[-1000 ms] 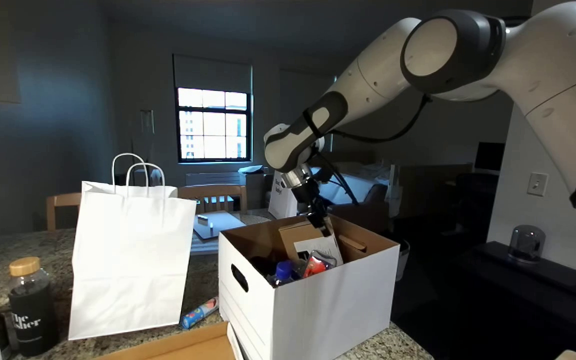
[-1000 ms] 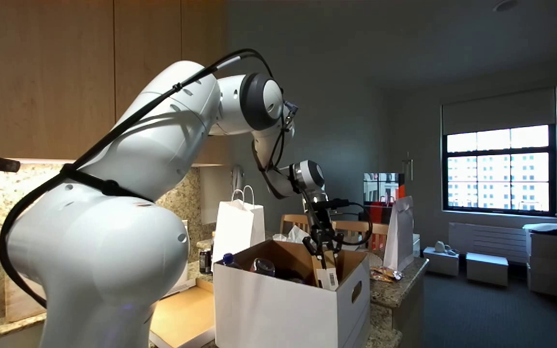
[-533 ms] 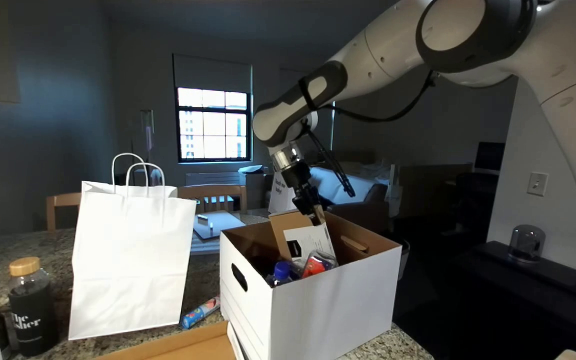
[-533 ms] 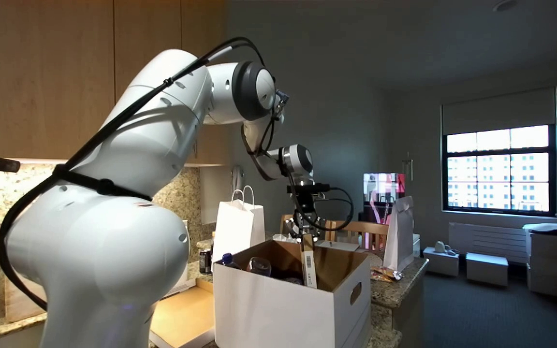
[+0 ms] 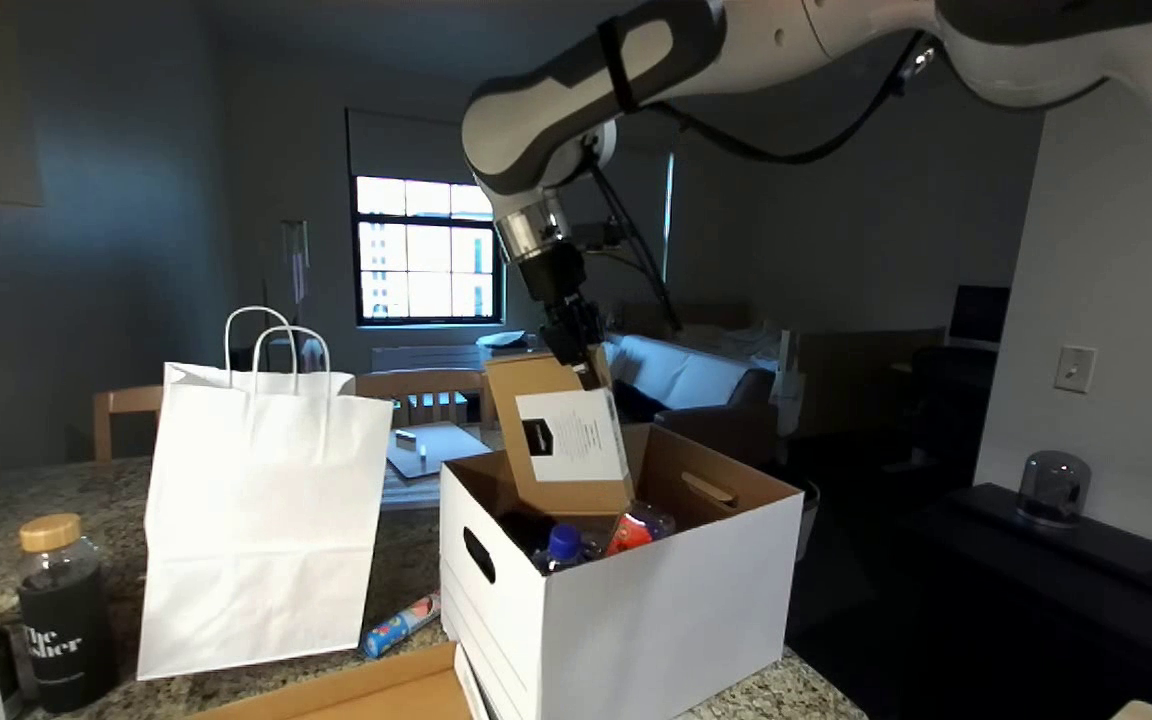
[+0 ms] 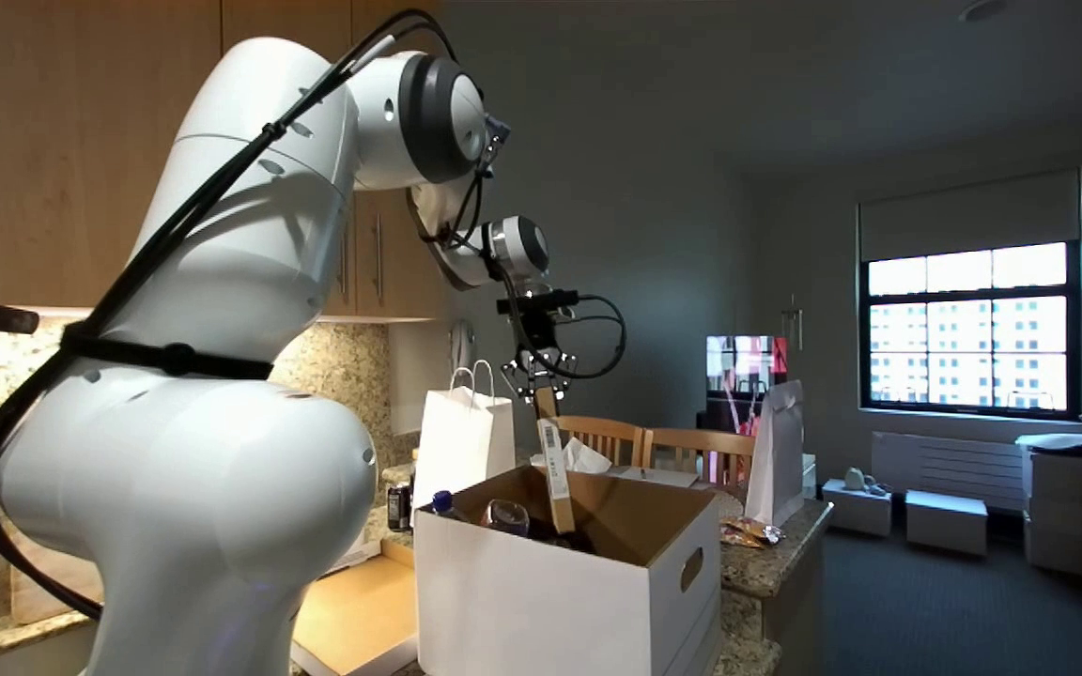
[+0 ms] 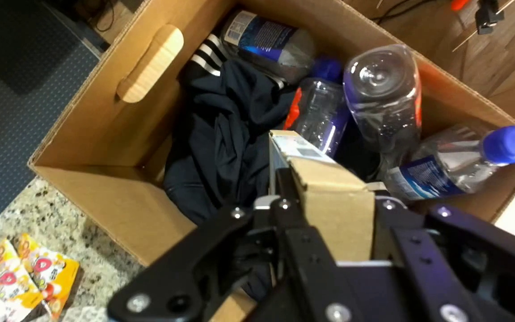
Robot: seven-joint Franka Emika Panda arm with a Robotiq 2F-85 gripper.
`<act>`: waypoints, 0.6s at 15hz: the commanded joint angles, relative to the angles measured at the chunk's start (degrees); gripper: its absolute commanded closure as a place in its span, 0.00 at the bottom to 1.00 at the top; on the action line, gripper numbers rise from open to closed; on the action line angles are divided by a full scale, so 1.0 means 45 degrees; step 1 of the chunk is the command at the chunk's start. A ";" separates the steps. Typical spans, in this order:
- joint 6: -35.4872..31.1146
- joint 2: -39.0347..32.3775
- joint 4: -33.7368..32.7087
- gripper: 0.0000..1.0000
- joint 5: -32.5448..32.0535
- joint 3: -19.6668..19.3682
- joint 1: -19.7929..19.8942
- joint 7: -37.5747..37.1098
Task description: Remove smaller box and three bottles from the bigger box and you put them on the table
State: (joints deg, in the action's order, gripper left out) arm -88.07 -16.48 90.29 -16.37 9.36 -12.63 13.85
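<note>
Bright window (image 5: 426,250) in dim wall (image 5: 281,160)

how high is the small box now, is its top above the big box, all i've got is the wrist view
Observer: Yes, in both exterior views the top of the small box stands above the big box; whether its lower end clears it, I can't tell.
Operator: ok and anything lying outside that i can't see
Observer: In an exterior view, a blue tube lies between the big box and the handled bag.
</note>
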 commanded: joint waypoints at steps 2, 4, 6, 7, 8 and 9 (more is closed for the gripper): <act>0.0296 0.0644 -0.0668 0.88 -0.0146 0.0357 -0.0392 -0.0166; 0.0402 0.0723 -0.1155 0.88 -0.0085 0.0515 -0.0569 -0.0082; 0.0224 0.0924 -0.1422 0.87 -0.0165 0.0681 -0.0811 -0.0429; 0.0069 0.1063 -0.1479 0.88 -0.0153 0.0763 -0.0926 -0.0615; 0.0052 0.1126 -0.1593 0.88 -0.0181 0.0838 -0.1050 -0.0776; -0.0039 0.1249 -0.1582 0.88 -0.0135 0.0965 -0.1219 -0.1117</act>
State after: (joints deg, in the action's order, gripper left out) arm -87.96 -13.06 83.05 -16.56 12.49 -16.70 12.48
